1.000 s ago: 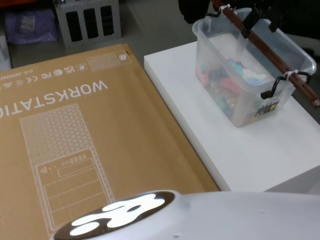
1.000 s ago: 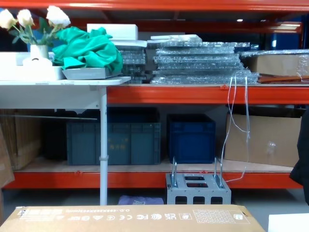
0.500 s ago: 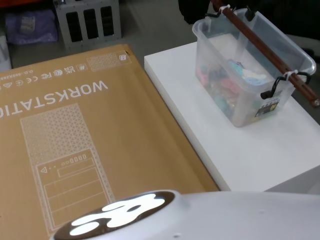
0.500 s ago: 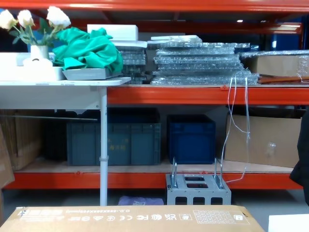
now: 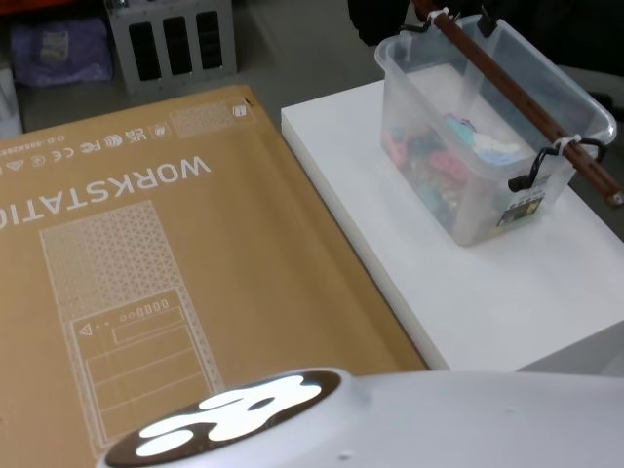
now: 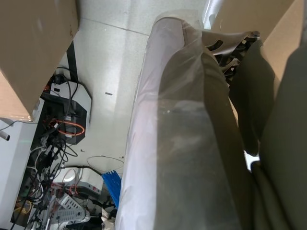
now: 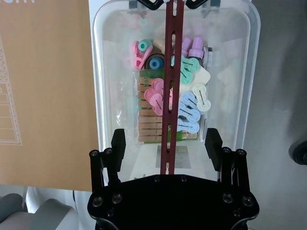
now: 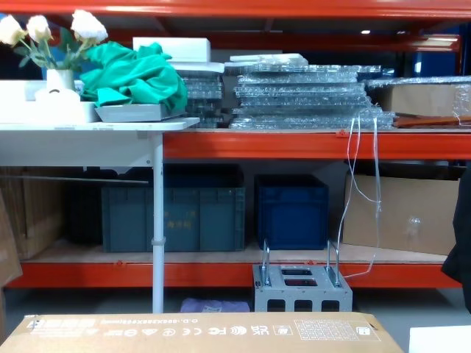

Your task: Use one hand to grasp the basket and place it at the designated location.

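The cardboard box (image 5: 146, 283) lies beside the white surface (image 5: 507, 292), where the basket (image 5: 487, 136) of clothes pegs (image 7: 184, 103) rests near the far edge. A second ago black fingers straddled its red-brown bar handle (image 5: 517, 97); now the right hand (image 7: 166, 143) hangs above, spread wide and empty, so the basket looks freshly placed.

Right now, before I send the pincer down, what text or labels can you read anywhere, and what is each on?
"WORKSTATION", partly cut off at the view's edge: on the brown cardboard box, printed upside down in the head view.
Row of small compliance marks and a code on the box's far edge: too small to read.
Dark sticker on the basket: unreadable.
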